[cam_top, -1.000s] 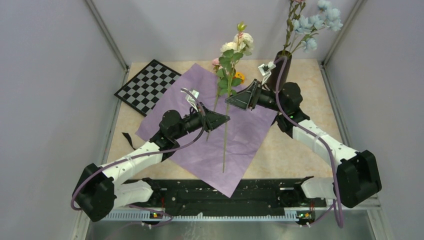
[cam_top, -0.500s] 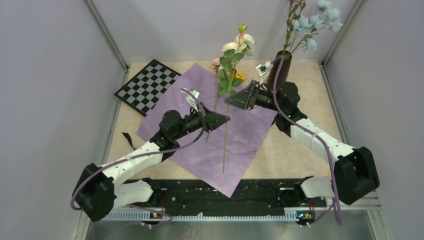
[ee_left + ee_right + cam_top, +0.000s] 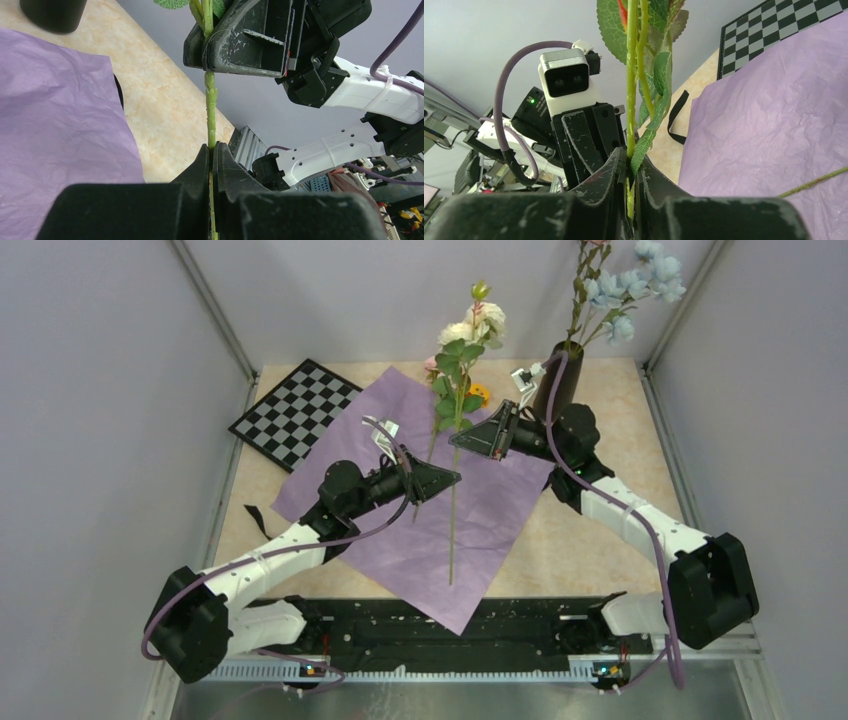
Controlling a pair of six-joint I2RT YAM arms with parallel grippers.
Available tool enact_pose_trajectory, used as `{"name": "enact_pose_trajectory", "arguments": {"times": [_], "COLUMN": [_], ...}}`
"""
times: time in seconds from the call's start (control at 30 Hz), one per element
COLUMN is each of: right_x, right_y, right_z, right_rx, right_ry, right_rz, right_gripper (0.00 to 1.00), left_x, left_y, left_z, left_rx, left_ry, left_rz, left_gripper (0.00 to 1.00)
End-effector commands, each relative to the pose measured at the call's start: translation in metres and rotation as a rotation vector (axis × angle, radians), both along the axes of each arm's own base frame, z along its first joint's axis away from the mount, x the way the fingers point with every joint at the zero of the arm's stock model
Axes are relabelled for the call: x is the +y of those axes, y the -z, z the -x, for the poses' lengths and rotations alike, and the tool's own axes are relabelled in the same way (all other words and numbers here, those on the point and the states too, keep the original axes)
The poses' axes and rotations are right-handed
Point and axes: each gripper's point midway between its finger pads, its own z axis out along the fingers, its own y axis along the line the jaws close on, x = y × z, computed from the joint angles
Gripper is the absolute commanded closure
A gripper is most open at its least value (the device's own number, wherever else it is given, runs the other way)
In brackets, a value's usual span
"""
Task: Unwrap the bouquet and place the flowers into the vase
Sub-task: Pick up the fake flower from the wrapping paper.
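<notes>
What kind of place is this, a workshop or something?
Probably a robotics lab test cell: a left arm and right arm bolted to a table walled by grey panels, with a checkered board on it.

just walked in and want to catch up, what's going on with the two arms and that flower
Both arms have hold of one cream-white flower stem, held upright over the spread purple paper. The left pincer is shut on it lower down, and the right pincer is clamped on the same stem just above. The dark vase at the back right holds blue flowers; this stem is not in it yet.
</notes>
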Motion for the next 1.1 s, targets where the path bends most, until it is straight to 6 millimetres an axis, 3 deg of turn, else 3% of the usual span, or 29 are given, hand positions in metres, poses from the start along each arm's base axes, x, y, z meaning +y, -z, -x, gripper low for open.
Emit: {"name": "enact_pose_trajectory", "arguments": {"times": [0.0,0.07,0.33,0.53,0.67,0.8,0.9,1.07], "right_x": [0.003,0.002,0.001,-0.01,-0.028,-0.057,-0.085,-0.134], "right_y": [-0.027,-0.027,-0.026,-0.03,-0.031,-0.028,-0.028,-0.057], "right_z": [0.004,0.004,0.003,-0.002,-0.011,-0.032,-0.051,-0.085], "right_rx": [-0.091,-0.093,-0.099,-0.157,-0.196,-0.227,-0.238,-0.297], "right_ry": [-0.011,-0.009,0.007,0.102,0.234,0.427,0.575,0.761], "right_rz": [-0.035,-0.033,-0.019,0.046,0.147,0.314,0.437,0.473], "right_gripper": [0.94,1.0,1.0,1.0,1.0,1.0,1.0,1.0], "left_x": [0.001,0.001,0.0,0.002,0.012,0.041,0.075,0.142], "left_y": [-0.029,-0.028,-0.022,-0.019,-0.019,-0.013,-0.003,0.01], "left_z": [0.003,0.003,-0.001,-0.004,-0.011,-0.026,-0.039,-0.058], "left_rx": [-0.089,-0.088,-0.055,-0.059,-0.095,-0.099,-0.063,0.008], "left_ry": [0.003,0.004,-0.012,-0.028,-0.094,-0.2,-0.27,-0.396], "left_rz": [0.051,0.05,0.039,0.008,-0.059,-0.177,-0.284,-0.433], "left_gripper": [1.0,1.0,0.97,0.24,0.02,0.01,0.01,0.01]}}
